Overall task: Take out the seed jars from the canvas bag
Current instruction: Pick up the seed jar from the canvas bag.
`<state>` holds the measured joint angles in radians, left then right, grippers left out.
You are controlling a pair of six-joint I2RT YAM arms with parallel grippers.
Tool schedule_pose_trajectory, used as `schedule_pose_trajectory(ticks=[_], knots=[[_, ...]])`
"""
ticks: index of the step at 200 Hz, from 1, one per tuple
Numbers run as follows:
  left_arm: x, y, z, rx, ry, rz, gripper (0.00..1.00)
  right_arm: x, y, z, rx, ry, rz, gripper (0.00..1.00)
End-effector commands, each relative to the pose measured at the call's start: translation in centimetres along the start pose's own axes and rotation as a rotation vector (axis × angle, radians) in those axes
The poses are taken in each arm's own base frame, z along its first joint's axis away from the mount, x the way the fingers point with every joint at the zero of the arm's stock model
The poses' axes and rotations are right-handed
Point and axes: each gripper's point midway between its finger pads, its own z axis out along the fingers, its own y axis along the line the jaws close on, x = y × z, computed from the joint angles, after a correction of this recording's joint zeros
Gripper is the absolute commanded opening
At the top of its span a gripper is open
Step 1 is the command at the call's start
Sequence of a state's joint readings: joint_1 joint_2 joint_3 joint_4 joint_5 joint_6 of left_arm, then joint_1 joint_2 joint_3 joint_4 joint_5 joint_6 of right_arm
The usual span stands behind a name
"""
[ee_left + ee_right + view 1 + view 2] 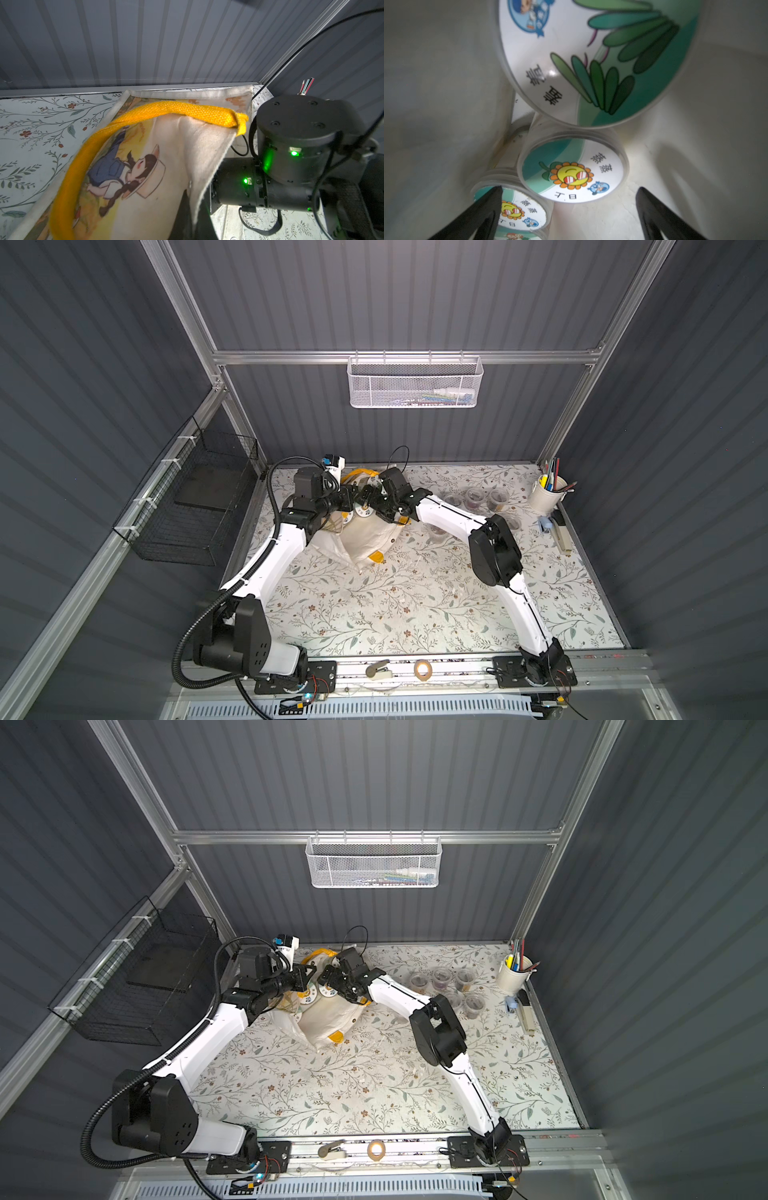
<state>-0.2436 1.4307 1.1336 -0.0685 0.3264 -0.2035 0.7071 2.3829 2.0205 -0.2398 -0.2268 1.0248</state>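
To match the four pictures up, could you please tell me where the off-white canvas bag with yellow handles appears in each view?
In both top views: the off-white canvas bag lies near the floral table's back edge, left of centre.
Left wrist: its printed side fills the foreground.
Right wrist: only its pale inner wall, surrounding clear jars with pictured lids.
Shared landmark: the yellow handle, absent only from the right wrist.

We record the canvas bag [368, 541] as off-white with a yellow handle [176, 112], the seed jar lids [572, 176] as white-green with orange-yellow sunflowers, and the table [415, 605] as white with a leaf pattern.
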Motion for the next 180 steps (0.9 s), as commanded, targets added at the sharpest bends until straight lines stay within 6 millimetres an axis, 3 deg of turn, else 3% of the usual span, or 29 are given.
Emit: schedule_pose_trajectory(ticks=[1, 53, 180], knots=[[-1.4, -1.7, -1.2, 0.057, -0.048, 0.008, 0.00, -0.9, -0.8, 0.8, 0.024, -0.028, 0.002, 0.99], [-1.4, -1.7, -1.1, 0.059, -0.048, 0.007, 0.00, -0.9, -1.4, 2.1, 0.044, -0.015, 0.003, 0.99], [-1.5, -1.9, -1.0, 0.072, -0.051, -0.003, 0.00, -0.9, -0.2, 4.2, 0.022, -0.037, -0.037, 0.97]])
